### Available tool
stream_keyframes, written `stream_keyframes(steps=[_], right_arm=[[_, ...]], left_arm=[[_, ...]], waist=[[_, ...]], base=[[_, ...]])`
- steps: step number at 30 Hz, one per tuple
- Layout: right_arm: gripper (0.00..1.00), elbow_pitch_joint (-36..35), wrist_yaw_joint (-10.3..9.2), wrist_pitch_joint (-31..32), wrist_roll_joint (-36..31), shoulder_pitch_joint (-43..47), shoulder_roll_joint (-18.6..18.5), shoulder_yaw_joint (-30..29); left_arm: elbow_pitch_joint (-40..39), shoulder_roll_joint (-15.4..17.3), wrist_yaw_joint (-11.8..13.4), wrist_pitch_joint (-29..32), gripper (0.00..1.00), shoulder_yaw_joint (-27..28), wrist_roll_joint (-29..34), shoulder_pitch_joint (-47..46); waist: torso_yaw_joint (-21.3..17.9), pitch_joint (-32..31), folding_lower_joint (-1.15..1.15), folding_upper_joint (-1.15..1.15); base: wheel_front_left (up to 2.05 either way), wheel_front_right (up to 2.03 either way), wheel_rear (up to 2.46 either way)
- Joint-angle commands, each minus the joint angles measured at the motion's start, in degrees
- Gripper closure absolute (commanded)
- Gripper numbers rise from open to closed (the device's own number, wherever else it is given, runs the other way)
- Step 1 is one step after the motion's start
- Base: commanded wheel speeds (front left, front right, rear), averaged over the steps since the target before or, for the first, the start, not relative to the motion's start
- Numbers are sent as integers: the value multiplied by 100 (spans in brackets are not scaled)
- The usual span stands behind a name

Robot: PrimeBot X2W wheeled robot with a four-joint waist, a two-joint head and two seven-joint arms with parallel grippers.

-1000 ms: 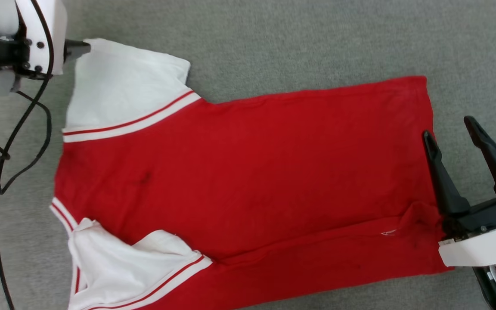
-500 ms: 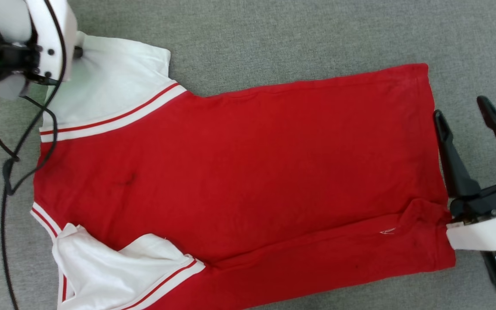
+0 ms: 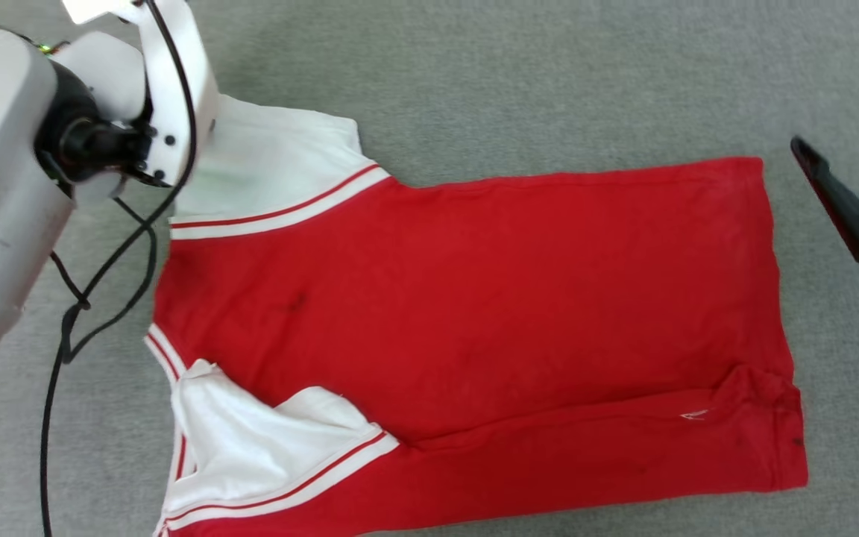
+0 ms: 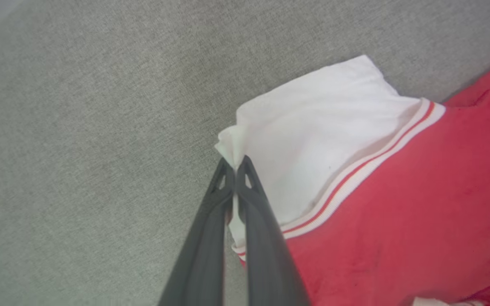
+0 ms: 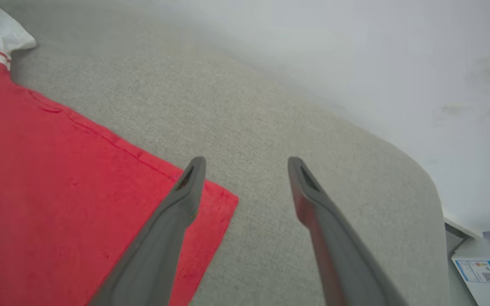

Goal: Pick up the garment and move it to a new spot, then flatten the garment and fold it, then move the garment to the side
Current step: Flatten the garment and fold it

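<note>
Now red jersey lies on grey table with near side and near sleeve folded in over body, hem toward robot's right. Left hand pinched together on corner of far white sleeve, cloth bunched between fingers. Right hand spread wide apart, holding nothing, near hem corner.
</note>
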Motion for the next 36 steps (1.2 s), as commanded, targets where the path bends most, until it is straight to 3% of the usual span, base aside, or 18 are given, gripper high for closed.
stream_keyframes(steps=[1, 8, 14, 22, 29, 30, 31, 36], right_arm=[[0, 90, -4, 247, 150, -111, -132, 126], [0, 696, -3, 2410, 1330, -1152, -976, 1141], [0, 1260, -3, 3392, 1758, -1864, -973, 1620], [0, 2092, -4, 3427, 1710, -2210, -628, 1806], [0, 2447, 6, 3174, 1906, -1710, -470, 2320], [65, 2471, 6, 3075, 1929, -1688, -465, 2340], [100, 2515, 6, 3041, 1993, -1667, -453, 2348], [100, 2540, 2, 2498, 2083, -1814, -510, 2243]], left_arm=[[-49, -39, -9, -33, 100, -27, -24, 81], [-412, -113, -28, -240, 100, -125, -135, 40], [-639, -130, -36, -354, 100, -184, -150, -65], [-807, -140, -39, -503, 100, -265, -206, -179], [-886, -89, -40, -633, 100, -354, -300, -214], [-893, -69, -40, -657, 100, -377, -320, -202], [-894, -44, -40, -675, 100, -401, -339, -179], [-1029, 110, -40, -872, 100, -531, -475, -3]], waist=[[137, -117, 0, 0], [407, -116, 0, 0], [612, 29, 0, 0], [793, 277, 0, 0], [850, 382, 0, 0], [846, 368, 0, 0], [833, 336, 0, 0], [740, 71, 0, 0]], base=[[0, 0, 0], [0, 0, 0], [0, 0, 0], [0, 0, 0], [0, 0, 0], [0, 0, 0], [0, 0, 0], [0, 0, 0]])
